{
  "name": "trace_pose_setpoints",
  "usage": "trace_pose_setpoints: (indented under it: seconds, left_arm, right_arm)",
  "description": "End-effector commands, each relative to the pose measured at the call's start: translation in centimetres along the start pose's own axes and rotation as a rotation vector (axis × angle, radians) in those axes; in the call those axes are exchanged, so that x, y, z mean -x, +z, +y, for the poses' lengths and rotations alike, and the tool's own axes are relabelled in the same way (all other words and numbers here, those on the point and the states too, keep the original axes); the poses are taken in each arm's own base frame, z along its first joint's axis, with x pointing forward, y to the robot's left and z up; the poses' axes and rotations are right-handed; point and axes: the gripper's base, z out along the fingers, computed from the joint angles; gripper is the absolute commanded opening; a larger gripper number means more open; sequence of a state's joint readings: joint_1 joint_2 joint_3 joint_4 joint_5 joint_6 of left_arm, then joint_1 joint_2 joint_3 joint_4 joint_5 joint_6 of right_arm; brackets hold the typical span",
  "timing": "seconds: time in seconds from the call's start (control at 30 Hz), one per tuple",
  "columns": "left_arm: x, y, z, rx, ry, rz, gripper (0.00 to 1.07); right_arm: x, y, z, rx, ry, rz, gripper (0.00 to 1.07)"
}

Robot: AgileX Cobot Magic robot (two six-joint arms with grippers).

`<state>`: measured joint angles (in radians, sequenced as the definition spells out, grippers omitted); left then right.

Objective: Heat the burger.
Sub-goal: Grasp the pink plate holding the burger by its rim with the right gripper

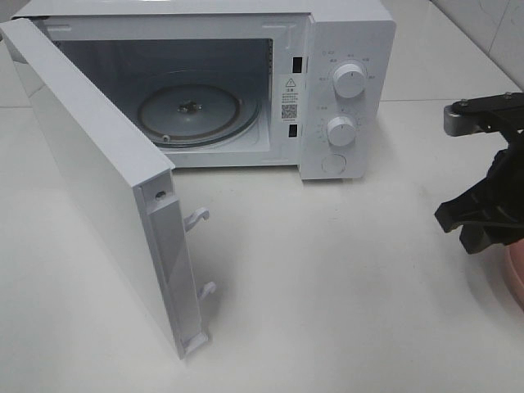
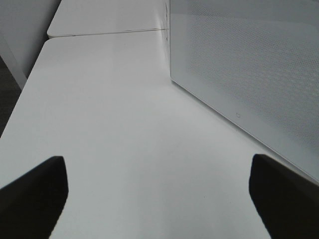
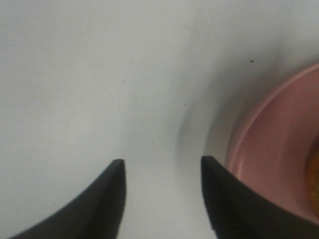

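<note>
The burger [image 3: 316,174] shows only as a thin golden sliver at the frame edge, sitting on a pink plate [image 3: 269,149]. That plate [image 1: 512,274] peeks in at the right edge of the exterior high view, and the burger is out of view there. My right gripper [image 1: 463,229] hangs low just left of the plate. In the right wrist view the right gripper [image 3: 162,160] is open, with bare table between its black fingers and one finger [image 3: 219,199] beside the plate's rim. My left gripper [image 2: 157,164] is wide open and empty over the table.
A white microwave [image 1: 344,49] stands at the back with its door [image 1: 90,188] swung wide toward the front left. Its glass turntable [image 1: 196,110] is bare. The door's perforated panel [image 2: 249,59] fills one side of the left wrist view, close to the left gripper.
</note>
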<state>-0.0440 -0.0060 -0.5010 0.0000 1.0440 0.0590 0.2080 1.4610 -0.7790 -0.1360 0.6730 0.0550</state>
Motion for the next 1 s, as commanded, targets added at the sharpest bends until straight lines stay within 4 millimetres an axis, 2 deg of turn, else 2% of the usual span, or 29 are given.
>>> trace_pose_setpoints:
  seconds: [0.03, 0.07, 0.1, 0.5, 0.7, 1.0]
  left_arm:
    - [-0.1, -0.2, 0.0, 0.008, 0.003, -0.018, 0.91]
    - [-0.1, -0.2, 0.0, 0.008, 0.003, -0.018, 0.91]
    - [-0.1, -0.2, 0.0, 0.008, 0.003, -0.018, 0.91]
    - [-0.1, -0.2, 0.0, 0.008, 0.003, -0.018, 0.91]
    - [-0.1, -0.2, 0.0, 0.008, 0.003, -0.018, 0.91]
    - [-0.1, -0.2, 0.0, 0.008, 0.003, -0.018, 0.91]
  right_arm:
    - [-0.1, -0.1, -1.3, -0.035, 0.003, 0.004, 0.88]
    - [-0.1, -0.1, -1.3, -0.035, 0.003, 0.004, 0.88]
    - [-0.1, -0.1, -1.7, -0.042, 0.016, 0.004, 1.01]
    - [-0.6, 0.2, -2.9, -0.065, 0.051, 0.016, 0.97]
    - [-1.2, 1.8, -3.6, -0.068, 0.102, 0.051, 0.95]
    - [-1.3, 5.6, -3.7, -0.066, 0.096, 0.138, 0.92]
